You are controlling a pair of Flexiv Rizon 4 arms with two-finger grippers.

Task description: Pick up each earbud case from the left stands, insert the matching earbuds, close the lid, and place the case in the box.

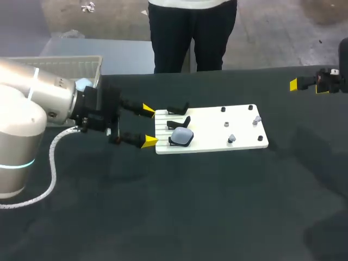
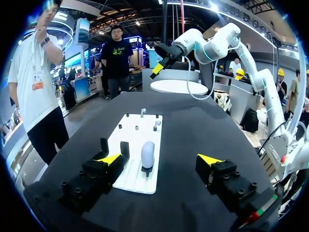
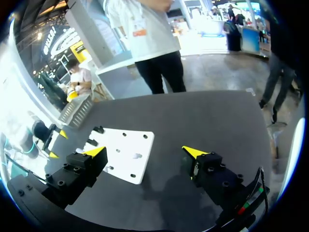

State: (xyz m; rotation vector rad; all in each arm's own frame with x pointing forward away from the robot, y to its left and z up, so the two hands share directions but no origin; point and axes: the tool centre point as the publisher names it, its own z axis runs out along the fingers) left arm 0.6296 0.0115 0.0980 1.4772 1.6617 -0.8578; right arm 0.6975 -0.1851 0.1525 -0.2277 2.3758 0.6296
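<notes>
Left gripper (image 1: pixel 149 126): fingers apart, at white board (image 1: pixel 217 136) edge.
Earbud case (image 1: pixel 182 136): on nearest stand, black stands (image 1: pixel 178 109) beside.
Right gripper (image 3: pixel 145 152): fingers apart, far off.

Head view: high behind the robot, looking down across the counter (image 1: pixel 217 206).
Left wrist view: low and close, past the left pincer (image 2: pixel 160 159) along the white board (image 2: pixel 130 145).
Right wrist view: higher, farther, from the counter's right edge.
All three share the board.

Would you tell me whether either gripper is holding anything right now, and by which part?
Nothing is held. The left gripper is open, just short of the earbud case; the right gripper is open too.
</notes>
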